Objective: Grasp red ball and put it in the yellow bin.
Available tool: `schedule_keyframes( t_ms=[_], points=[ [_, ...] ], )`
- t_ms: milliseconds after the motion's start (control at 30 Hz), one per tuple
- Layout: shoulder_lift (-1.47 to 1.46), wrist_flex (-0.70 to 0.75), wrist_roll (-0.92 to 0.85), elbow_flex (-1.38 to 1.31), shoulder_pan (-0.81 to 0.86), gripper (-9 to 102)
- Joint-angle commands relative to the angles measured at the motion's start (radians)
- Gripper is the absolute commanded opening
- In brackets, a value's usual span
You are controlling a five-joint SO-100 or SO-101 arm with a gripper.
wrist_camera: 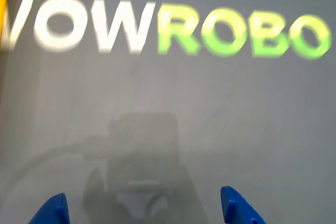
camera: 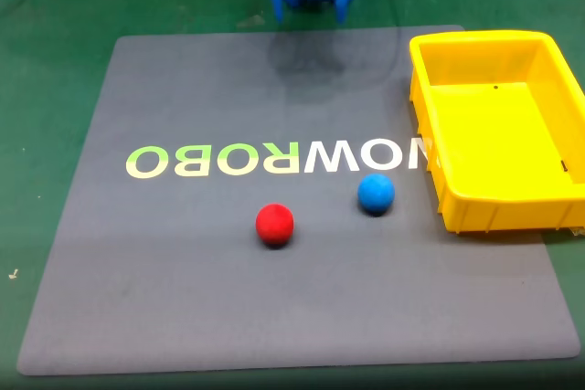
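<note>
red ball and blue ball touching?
Apart. The fixed view shows bare grey mat between the small matte red ball and the equal-sized blue ball.

light: even, bright | shadows: soft (arm's, on mat) | wrist view: blurred

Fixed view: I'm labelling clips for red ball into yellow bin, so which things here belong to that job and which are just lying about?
Part of the job:
red ball, on the grey mat
yellow bin, at the mat's right edge
gripper, open above the mat

Just lying about:
blue ball, between the red ball and the bin
grey mat with lettering
</note>
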Motion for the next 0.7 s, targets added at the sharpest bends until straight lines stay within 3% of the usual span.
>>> schedule_keyframes(
  t_ms=[0, 300, 667],
  points=[
    [-0.328, -0.138, -0.003, -0.25, 0.04, 33],
    [-0.882, -0.308, 0.0, -0.655, 0.055, 33],
    [-1.381, -0.328, 0.032, -1.161, 0.028, 33]
  ],
)
